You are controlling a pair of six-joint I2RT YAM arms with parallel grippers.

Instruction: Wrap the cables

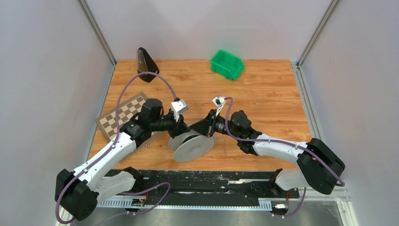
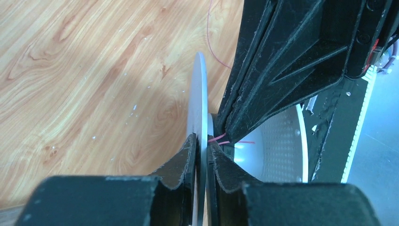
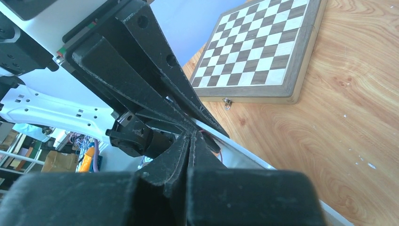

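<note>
The strand (image 2: 217, 138) shows best in the left wrist view: a hair-thin pinkish line between the two discs at the hub of the reel (image 1: 194, 148), with another loop of it trailing faintly over the wood beyond. From above it is only faintly visible. The reel itself sits tilted on the table (image 1: 273, 99), close to the near edge and about midway along it, its grey discs facing partly upward. The left gripper (image 1: 184, 133) reaches it from the left, and its own camera shows what the overhead view does not: the two fingers (image 2: 186, 157) are narrowed onto the rim of one disc (image 2: 200, 89), which runs edge-on between them, while the inner face of the other disc (image 2: 277, 146) lies pale behind. The right gripper (image 1: 208, 133) comes in from the right, its tips down in the gap between the discs just beside the pink strand. In the right wrist view its fingers (image 3: 176, 155) lie pressed together with no gap between them — whether the strand is caught there I cannot tell. Farther out, a chessboard (image 1: 123, 115) lies near the left edge, partly under the left arm; the right wrist view shows its wooden frame and a small metal clasp. A green bin (image 1: 227, 64) stands by the far edge, and a dark wedge-shaped object (image 1: 147, 65) sits toward the far left corner.
</note>
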